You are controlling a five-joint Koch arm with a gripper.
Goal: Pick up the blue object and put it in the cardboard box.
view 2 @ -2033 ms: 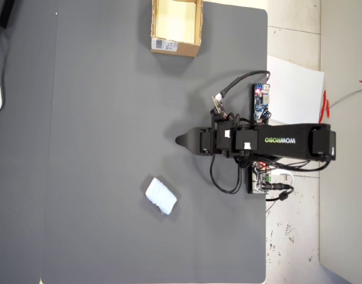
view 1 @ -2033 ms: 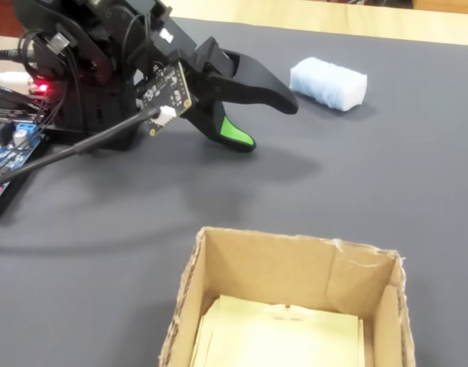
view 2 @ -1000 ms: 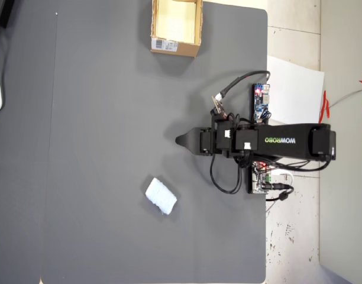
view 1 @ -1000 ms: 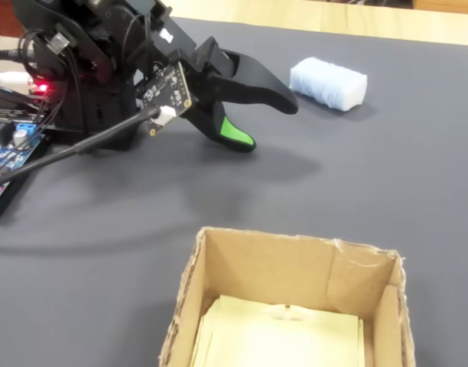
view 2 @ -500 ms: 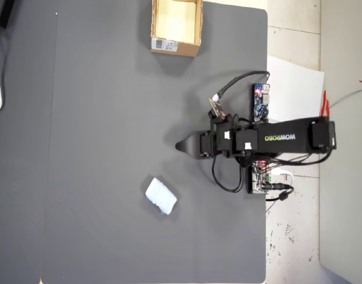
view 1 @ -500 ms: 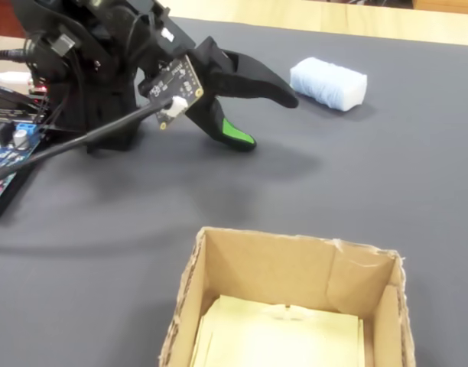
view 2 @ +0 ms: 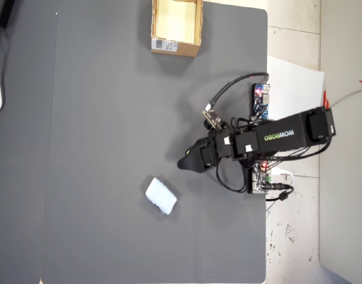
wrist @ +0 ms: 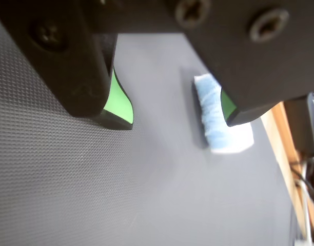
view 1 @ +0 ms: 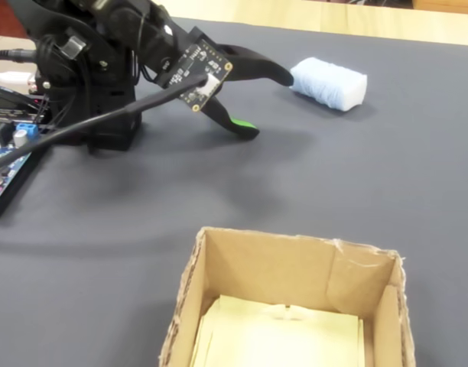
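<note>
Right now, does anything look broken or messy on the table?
Nothing stands out. The blue object lies whole on the dark mat, the cardboard box sits upright and open far from it, and the claw is open near the blue object, not yet around it. Nothing is spilled.

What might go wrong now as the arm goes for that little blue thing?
The open tool is still short of the blue pad, not around it; closing now would just grip nothing. The cardboard box sits far across the mat, so a weak grip could drop the pad on the way.
</note>
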